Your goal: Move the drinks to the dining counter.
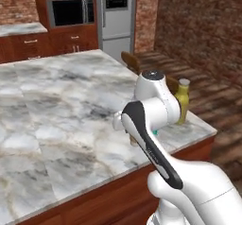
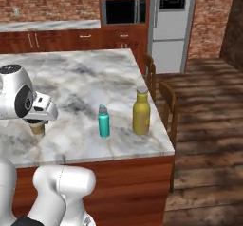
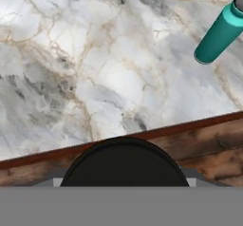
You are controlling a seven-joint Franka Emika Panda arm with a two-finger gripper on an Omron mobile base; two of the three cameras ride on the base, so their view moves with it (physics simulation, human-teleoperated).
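Cup [image 2: 38, 127] at left of the right base frame, gripper [image 2: 37, 121] closed around its lid [image 3: 124, 162]: lower straight onto the tabletop [image 2: 76, 85], release gently.

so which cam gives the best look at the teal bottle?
Right base view: the teal bottle stands whole and upright on the dining counter. The hand view crops it at the corner; in the left base view the arm hides nearly all of it.

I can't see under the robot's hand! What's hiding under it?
A tan paper cup is held above the marble counter right under the hand. Its black lid shows close up in the hand view. The fingers are closed around it.
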